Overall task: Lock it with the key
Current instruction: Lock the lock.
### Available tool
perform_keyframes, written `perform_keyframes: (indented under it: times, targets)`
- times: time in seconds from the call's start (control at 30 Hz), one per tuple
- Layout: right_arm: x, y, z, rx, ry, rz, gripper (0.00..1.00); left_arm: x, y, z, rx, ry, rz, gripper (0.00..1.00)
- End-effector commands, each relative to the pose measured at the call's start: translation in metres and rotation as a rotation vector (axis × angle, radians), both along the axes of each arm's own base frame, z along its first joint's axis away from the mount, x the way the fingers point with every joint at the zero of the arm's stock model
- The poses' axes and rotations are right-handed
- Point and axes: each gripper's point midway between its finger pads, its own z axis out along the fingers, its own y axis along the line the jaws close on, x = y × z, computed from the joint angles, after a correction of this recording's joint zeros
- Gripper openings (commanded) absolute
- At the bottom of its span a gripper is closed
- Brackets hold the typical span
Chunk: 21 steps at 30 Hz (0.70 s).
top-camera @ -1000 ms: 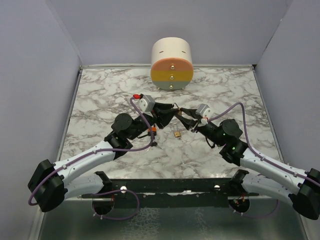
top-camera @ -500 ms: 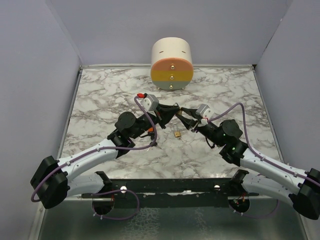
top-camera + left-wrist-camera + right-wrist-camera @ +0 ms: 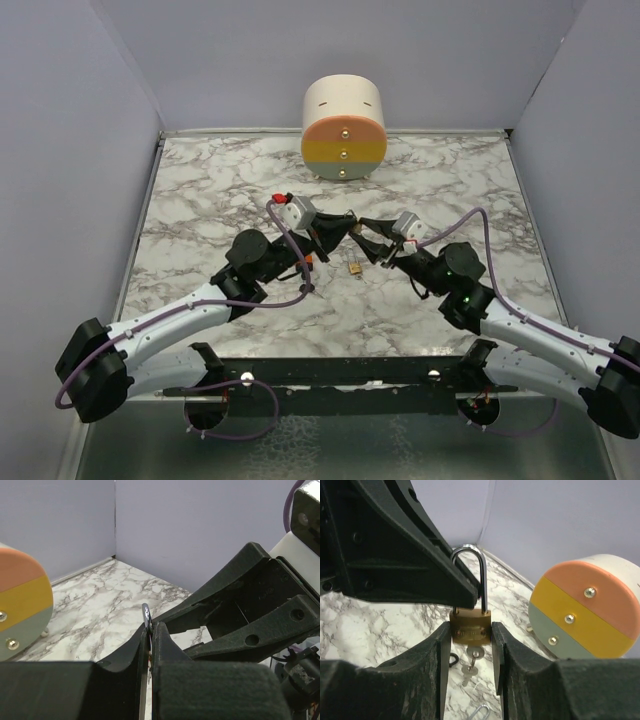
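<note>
Clamping the padlock [image 3: 470, 626] body, your right gripper [image 3: 471, 640] steadies it upright above the table [image 3: 450, 180]. Your left gripper [image 3: 151, 630] pinches the shackle [image 3: 482, 580], likely to take the padlock over from the right; the key [image 3: 474, 655] hangs beneath.

i see the white-and-grey marbled table [image 3: 200, 200] | a round drum [image 3: 343, 135] with orange, yellow and grey-green bands rests on it at the far edge, centre | a small brass-coloured piece [image 3: 354, 267] lies near the middle, too small for me to name

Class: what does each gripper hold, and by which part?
The right gripper clamps the padlock by its brass body; the left gripper pinches its shackle.
</note>
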Motion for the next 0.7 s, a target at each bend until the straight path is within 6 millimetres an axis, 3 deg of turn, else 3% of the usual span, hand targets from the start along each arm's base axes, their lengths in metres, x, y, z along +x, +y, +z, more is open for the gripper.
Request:
perform_keyframes:
  times: [0.0,0.1,0.13,0.2,0.43,0.57,0.67]
  targets:
    - [-0.001,-0.008,-0.024,-0.018,0.075,-0.028,0.42,0.018,0.03,0.05,-0.057,-0.146,0.18,0.0]
    - [-0.001,-0.012,-0.031,-0.017,0.107,-0.047,0.61,0.024,0.037,0.057,-0.033,-0.176,0.227,0.0]
    - [0.0,-0.013,-0.032,-0.015,0.118,-0.056,0.79,0.027,0.039,0.058,-0.024,-0.183,0.24,0.0]
    - [0.003,-0.018,-0.036,0.001,0.155,-0.091,0.87,0.034,0.044,0.059,-0.009,-0.186,0.273,0.0]
    - [0.025,-0.042,-0.027,0.077,0.179,-0.265,0.89,0.046,0.048,0.056,0.02,-0.172,0.263,0.0]
    - [0.063,-0.066,-0.027,0.103,0.243,-0.348,0.84,0.055,0.054,0.052,0.012,-0.135,0.229,0.0]
    - [0.093,-0.095,-0.027,0.183,0.331,-0.337,0.83,0.057,0.056,0.05,0.005,-0.117,0.154,0.0]
